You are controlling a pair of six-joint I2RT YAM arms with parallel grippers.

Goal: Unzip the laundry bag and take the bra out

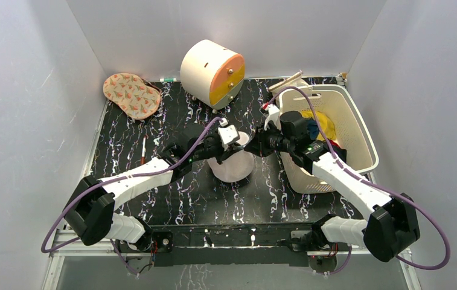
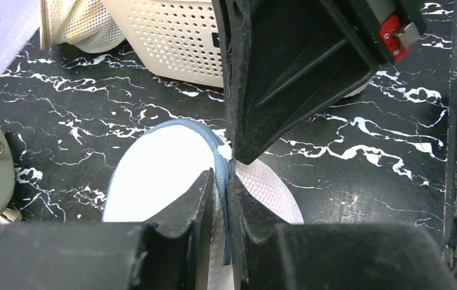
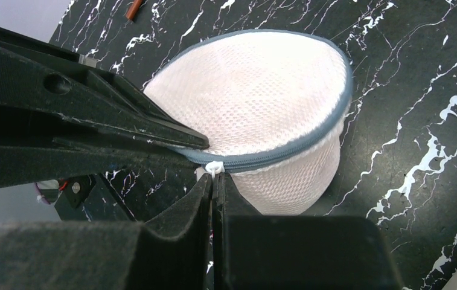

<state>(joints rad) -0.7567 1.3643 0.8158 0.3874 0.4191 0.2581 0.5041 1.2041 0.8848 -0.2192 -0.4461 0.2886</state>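
We see the laundry bag in the middle of the overhead frame, on the black marbled table, its top covered by both wrists. In the left wrist view the left gripper is closed on the bag's blue rim. In the right wrist view the right gripper pinches the white zipper pull, and the fingertips hide most of it. The dense mesh hides the contents, so we cannot make out the bra. At right, the slotted basket is partly covered by the right arm.
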